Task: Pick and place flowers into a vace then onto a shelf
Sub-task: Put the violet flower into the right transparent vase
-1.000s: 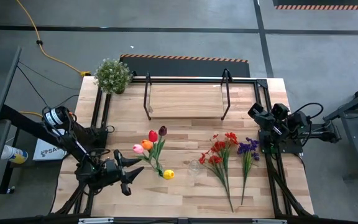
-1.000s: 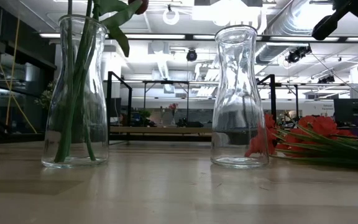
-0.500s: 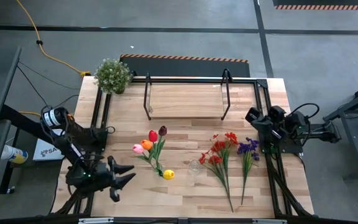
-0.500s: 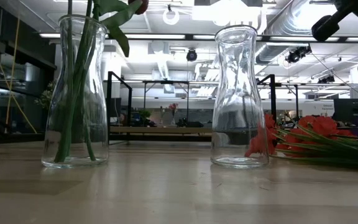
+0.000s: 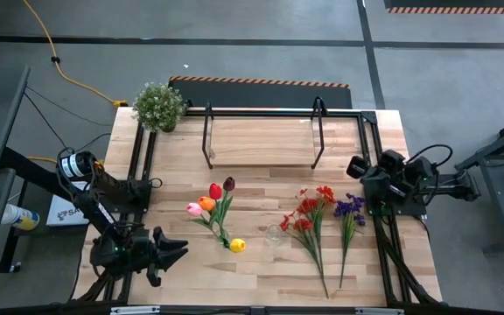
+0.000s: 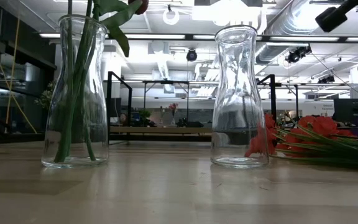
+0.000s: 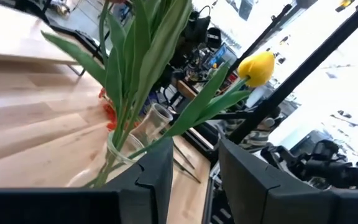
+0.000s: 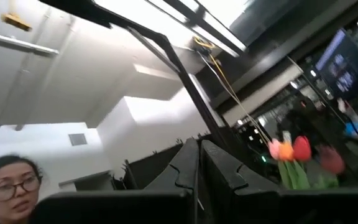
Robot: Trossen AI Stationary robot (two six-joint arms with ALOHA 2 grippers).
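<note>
A clear glass vase [image 6: 76,93] stands on the table and holds the red, orange, pink, maroon and yellow tulips [image 5: 214,203]. The yellow head [image 7: 257,67] leans out toward the near edge. A second vase [image 6: 240,96], with nothing in it, stands to its right. Red sprays [image 5: 309,223] and purple sprays [image 5: 349,213] lie flat on the table beyond it. The shelf [image 5: 261,140] stands at the back. My left gripper [image 5: 169,249] is open at the near left, pointing at the tulip vase, with nothing between its fingers [image 7: 160,174]. My right gripper [image 5: 354,166] is shut, raised at the right edge.
A bushy potted plant [image 5: 158,105] sits at the far left corner. Black frame bars run along both sides of the table. A person [image 8: 8,180] shows in the right wrist view, beyond the table. Bare wood lies along the near edge.
My left gripper has swung back from the tulip vase toward the table's near left corner and rolled about its own axis; its fingers stand closer together than before. My right gripper has turned a little in place. The flowers and vases have not moved.
</note>
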